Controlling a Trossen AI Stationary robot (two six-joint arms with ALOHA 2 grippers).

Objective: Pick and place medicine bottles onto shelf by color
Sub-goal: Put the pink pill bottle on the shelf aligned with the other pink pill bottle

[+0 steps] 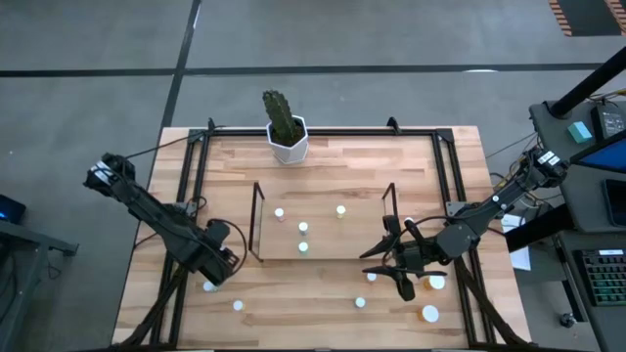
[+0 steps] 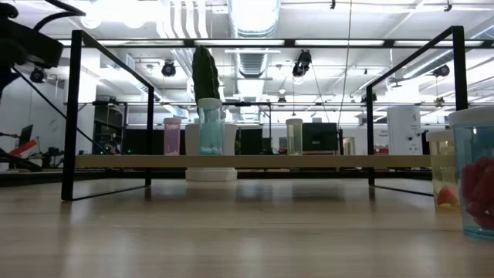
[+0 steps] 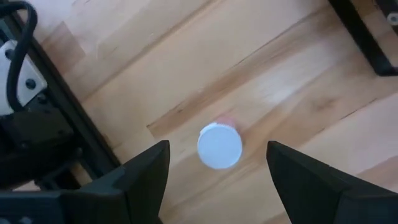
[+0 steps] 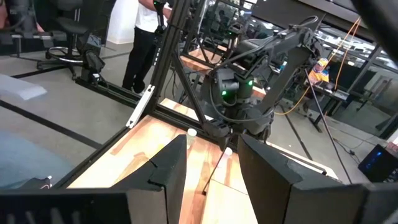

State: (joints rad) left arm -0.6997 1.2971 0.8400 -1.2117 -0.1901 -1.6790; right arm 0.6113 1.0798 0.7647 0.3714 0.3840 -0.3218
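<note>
Hovering wide-jawed, the left gripper [image 3: 217, 171] is framing a pink-tinted bottle [image 3: 219, 146] on the table's near left, outside the shelf [image 1: 259, 223]; it should be descending centred, closing below the cap. The right gripper [image 1: 391, 262] is waiting near right, jaws parted, empty.

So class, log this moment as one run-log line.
left gripper: open above pink bottle | right gripper: open, empty, beside shelf | shelf: four bottles
</note>
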